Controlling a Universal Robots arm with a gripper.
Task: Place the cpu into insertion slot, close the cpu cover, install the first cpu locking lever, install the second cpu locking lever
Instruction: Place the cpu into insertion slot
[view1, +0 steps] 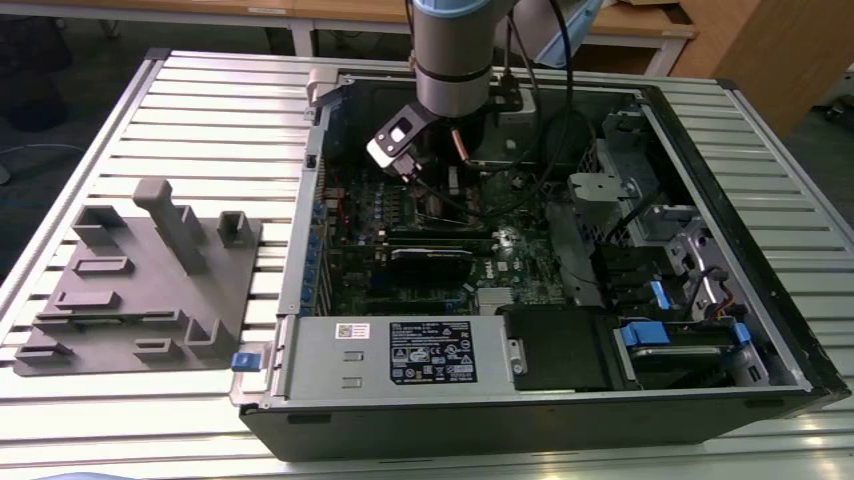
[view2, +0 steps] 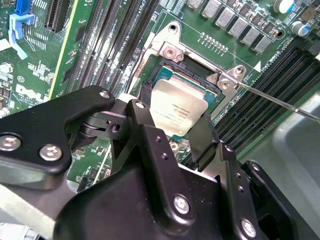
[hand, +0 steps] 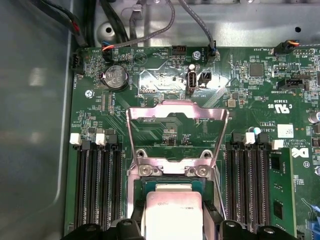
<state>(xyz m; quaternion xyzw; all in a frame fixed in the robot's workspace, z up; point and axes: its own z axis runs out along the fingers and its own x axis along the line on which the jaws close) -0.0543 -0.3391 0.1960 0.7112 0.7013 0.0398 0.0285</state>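
The cpu (view2: 177, 107) is low over the insertion slot (view2: 195, 64) with its silvery top facing up. From the second wrist view I cannot tell if it rests fully inside or is a little above the dark frame. The gripper (view2: 174, 121) is clenched on the cpu, with one black finger (view2: 146, 107) at each of two opposite edges.

In my judgement, to do this step well the chip should be flat and square to the rim of the slot, with its edges parallel to the frame. It should go down without any push to the side, because the contacts under it probably bend easily. The grasp should be loosened only when the chip lies level.

In the first wrist view the cpu cover (hand: 176, 107) stands open behind the slot, apart from the chip. A thin locking lever (view2: 280, 102) points away over the memory slots (view2: 287, 70). In the exterior view the arm (view1: 461, 50) reaches straight down into the open computer case (view1: 534, 420), which lies on the slatted table (view1: 200, 100).
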